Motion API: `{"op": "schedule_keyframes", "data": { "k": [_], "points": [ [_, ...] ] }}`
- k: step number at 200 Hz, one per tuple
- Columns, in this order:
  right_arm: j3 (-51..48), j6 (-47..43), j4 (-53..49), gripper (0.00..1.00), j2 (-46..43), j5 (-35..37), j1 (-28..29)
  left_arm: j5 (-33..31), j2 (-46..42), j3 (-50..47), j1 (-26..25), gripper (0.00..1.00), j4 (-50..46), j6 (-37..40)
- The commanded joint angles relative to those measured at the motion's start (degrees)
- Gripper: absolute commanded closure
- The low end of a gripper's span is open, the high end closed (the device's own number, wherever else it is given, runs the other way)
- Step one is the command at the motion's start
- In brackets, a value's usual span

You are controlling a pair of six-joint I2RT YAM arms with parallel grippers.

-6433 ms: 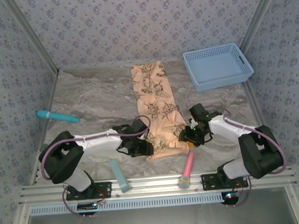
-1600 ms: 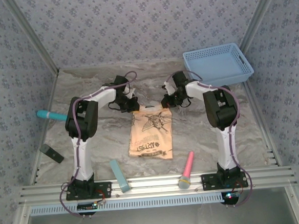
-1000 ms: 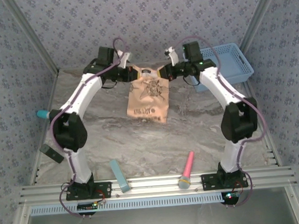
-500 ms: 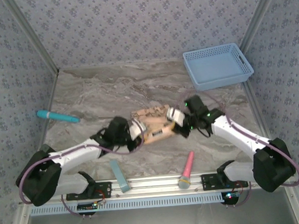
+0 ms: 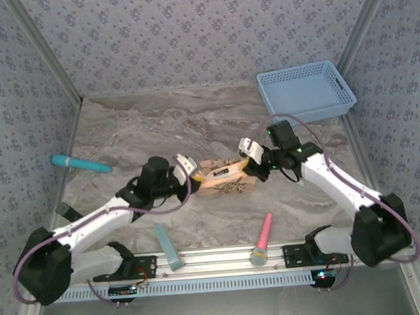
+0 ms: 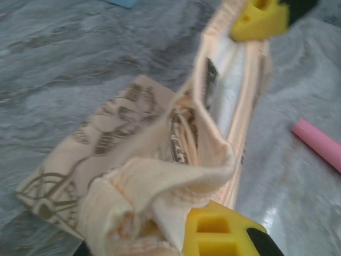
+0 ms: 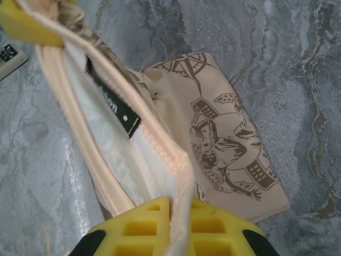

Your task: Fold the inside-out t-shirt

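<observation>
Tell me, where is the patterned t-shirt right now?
In the top view, the t-shirt is held bunched between the left gripper and right gripper at the table middle, just beyond the pink marker.

Grey marbled tabletop (image 5: pixel 143 130) — on it a pale blue perforated plastic basket (image 5: pixel 315 113) far right, a teal stick (image 5: pixel 81 163) at left, a pink stick (image 5: pixel 263 234) and a light blue bar (image 5: pixel 167 245) near the front edge — and the bunched peach printed t-shirt (image 5: pixel 222 180) resting mid-table.

Soft even light — left wrist blurred
</observation>
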Motion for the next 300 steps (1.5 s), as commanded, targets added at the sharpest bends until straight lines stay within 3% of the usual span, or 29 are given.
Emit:
{"op": "schedule_keyframes", "data": {
  "k": [1, 31, 76, 90, 119, 192, 248, 300],
  "points": [
    [4.6, 0.3, -1.4, 1.00, 5.2, -3.3, -0.7, 5.4, 5.3, 5.1, 2.9, 1.00, -4.5, -2.8],
    [10.9, 3.1, -0.4, 1.00, 13.9, -5.5, -2.7, 8.3, 15.1, 14.4, 6.0, 1.00, -10.2, -3.8],
    [19.6, 3.9, 0.2, 1.00, 27.1, 0.1, -4.5, 9.0, 31.4, 28.1, 10.9, 1.00, -16.3, -5.1],
    [20.2, 6.2, 4.5, 1.00, 30.5, 1.8, -5.0, 6.4, 35.6, 30.5, 12.2, 1.00, -17.1, -7.2],
    [28.2, 4.5, -0.8, 1.00, 36.3, 4.3, -4.4, 1.6, 38.3, 28.7, 13.3, 1.00, -11.2, -12.3],
    [37.7, 9.1, -5.5, 1.00, 47.4, 24.6, -3.0, -2.5, 46.1, 32.0, 15.0, 0.97, -9.8, -17.4],
    [35.8, 10.7, -1.8, 0.69, 47.3, 31.3, -2.1, -1.6, 45.6, 30.2, 15.6, 0.89, -7.6, -20.0],
    [26.0, 20.6, 10.7, 0.46, 30.1, 24.5, -4.1, -0.6, 40.0, 28.0, 15.7, 0.70, -6.9, -24.4]
  ]
}}
